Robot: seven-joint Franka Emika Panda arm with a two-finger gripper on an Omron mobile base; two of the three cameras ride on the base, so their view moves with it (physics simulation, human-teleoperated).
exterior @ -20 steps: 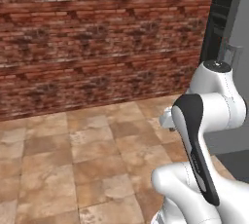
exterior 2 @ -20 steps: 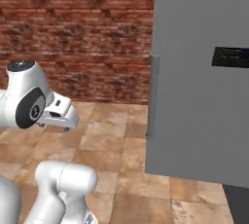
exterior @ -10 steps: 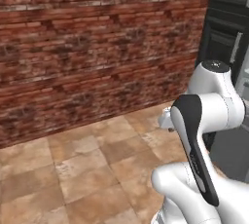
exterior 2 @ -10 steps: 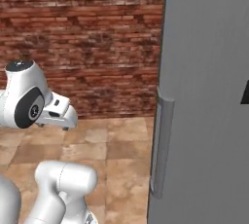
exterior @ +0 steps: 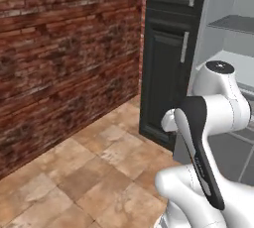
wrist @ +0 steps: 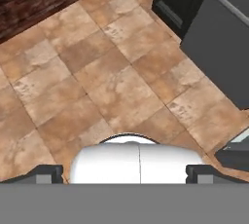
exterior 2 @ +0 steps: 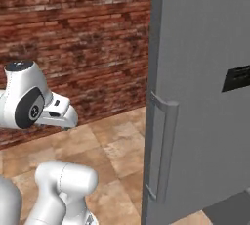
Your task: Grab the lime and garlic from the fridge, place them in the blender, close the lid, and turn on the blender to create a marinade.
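showing pale inner shelves, the fridge (exterior: 233, 28) stands open.

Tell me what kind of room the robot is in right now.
Most likely a home kitchen: a tall light grey fridge stands open showing pale shelves, a dark panelled cabinet with silver handles sits beside it, and there is a red brick wall above a tan tiled floor.

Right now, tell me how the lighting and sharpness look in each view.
Left base view: flat, even light, brick wall softly blurred, fridge interior bright. Right base view: the fridge door is evenly grey, no glare. Hand view: tile floor evenly lit, slightly soft, open gripper tips dark.
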